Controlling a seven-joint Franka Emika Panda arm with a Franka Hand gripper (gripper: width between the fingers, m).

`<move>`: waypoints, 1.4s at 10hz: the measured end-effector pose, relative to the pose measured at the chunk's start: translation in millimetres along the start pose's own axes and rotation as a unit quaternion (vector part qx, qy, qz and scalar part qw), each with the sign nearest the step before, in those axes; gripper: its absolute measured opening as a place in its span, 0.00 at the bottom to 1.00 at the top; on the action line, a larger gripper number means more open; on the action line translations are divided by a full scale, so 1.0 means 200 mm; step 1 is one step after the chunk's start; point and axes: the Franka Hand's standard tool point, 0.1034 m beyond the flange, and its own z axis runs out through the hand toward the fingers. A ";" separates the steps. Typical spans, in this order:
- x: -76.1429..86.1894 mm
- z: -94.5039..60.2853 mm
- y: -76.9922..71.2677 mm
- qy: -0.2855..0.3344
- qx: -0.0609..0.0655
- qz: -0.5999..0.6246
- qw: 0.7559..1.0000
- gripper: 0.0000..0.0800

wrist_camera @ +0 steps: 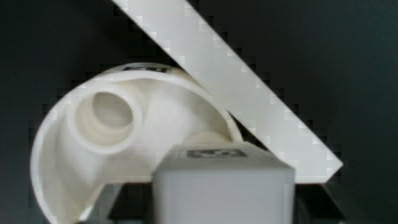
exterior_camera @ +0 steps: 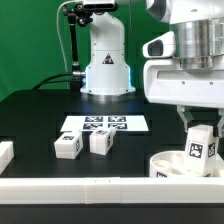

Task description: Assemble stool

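The tool [exterior_camera: 202, 128], clenched on one leg [exterior_camera: 203, 150], hung over the seat [exterior_camera: 168, 163] while a second leg [exterior_camera: 68, 146] and third leg [exterior_camera: 101, 142] lay loose on the worktop [exterior_camera: 40, 118], none apparently fitted yet.

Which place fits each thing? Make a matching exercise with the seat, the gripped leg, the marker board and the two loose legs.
Things: 1 seat; 2 gripped leg; 3 marker board; 4 loose legs.
Places: A in the gripper; B table middle; C beside the marker board, nearer the camera; D exterior view's right, below the gripper.
Pairs: 1-D; 2-A; 3-B; 4-C.
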 end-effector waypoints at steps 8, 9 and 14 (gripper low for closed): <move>-0.07 0.01 -0.04 -0.034 0.012 0.256 0.966 0.42; -0.07 0.01 -0.04 -0.038 0.013 0.291 0.956 0.42; -0.08 0.01 -0.05 -0.056 0.014 0.429 0.901 0.42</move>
